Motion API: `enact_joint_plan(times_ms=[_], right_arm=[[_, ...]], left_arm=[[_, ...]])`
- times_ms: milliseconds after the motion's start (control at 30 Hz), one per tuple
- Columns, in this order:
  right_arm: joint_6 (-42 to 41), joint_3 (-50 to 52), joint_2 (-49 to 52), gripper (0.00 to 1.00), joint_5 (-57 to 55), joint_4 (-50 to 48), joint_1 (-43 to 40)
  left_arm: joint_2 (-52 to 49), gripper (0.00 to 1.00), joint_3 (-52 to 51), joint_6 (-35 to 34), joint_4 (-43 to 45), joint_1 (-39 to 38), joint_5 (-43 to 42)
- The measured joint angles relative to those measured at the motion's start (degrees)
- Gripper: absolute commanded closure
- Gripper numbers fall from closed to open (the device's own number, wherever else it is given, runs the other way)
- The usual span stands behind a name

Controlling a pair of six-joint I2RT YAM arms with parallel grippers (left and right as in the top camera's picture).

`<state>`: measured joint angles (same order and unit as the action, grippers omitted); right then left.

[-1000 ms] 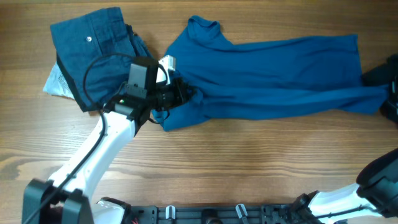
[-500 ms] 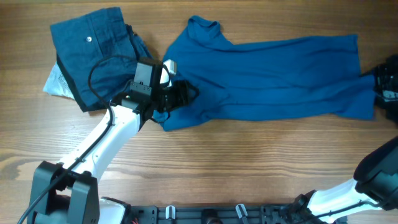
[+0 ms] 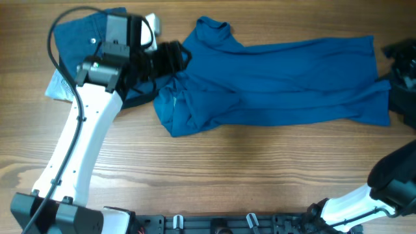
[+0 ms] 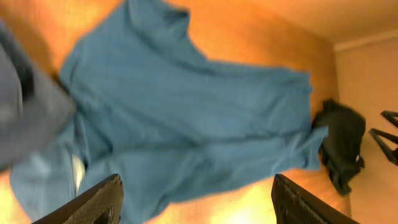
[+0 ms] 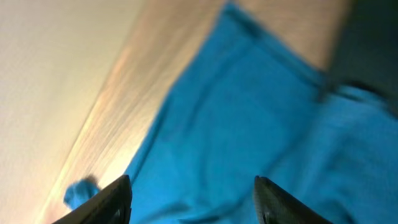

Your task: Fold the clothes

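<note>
The medium-blue collared shirt [image 3: 279, 78] lies stretched left to right across the wooden table, collar [image 3: 213, 26] at the far left, its lower left part bunched in folds. The darker folded trousers [image 3: 78, 39] sit at the far left, partly under my left arm. My left gripper [image 3: 170, 55] hangs open above the shirt's left edge, nothing between its fingers. The left wrist view shows the shirt [image 4: 186, 112] below the left gripper [image 4: 196, 202]. My right gripper [image 3: 398, 71] is open at the shirt's right end. In the right wrist view the shirt [image 5: 236, 124] fills the space under the right gripper [image 5: 193, 199].
A pale grey piece [image 3: 55, 88] pokes out from under the trousers at the left. A black rail [image 3: 247, 224] runs along the table's front edge. Bare wood lies in front of the shirt.
Both grippers have opened and let go of the shirt. The left gripper has risen and moved back toward the trousers; the shirt's left part has dropped into loose folds.
</note>
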<state>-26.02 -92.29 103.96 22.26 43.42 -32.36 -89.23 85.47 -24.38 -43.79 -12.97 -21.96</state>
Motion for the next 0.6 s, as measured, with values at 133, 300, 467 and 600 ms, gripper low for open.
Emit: enact_joint_plan(times_ms=[133,300,467,600], right_arm=[[3.2,-0.1,1.0,0.26,0.6,-4.3,5.5],[5.3,-0.1,3.3,0.23,0.9,-4.9,7.1],[6.5,-0.1,3.7,0.22,1.1,-2.0,7.1],[6.8,-0.1,3.7,0.22,1.3,0.3,7.2]], left_arm=[[-8.2,0.24,3.0,0.4,6.4,0.0,-0.6],[-26.0,0.22,6.8,0.5,14.4,0.0,-3.4],[-37.8,0.22,12.2,-2.0,23.1,0.0,-4.3],[-41.4,0.24,14.2,-5.4,30.8,0.0,-4.3]])
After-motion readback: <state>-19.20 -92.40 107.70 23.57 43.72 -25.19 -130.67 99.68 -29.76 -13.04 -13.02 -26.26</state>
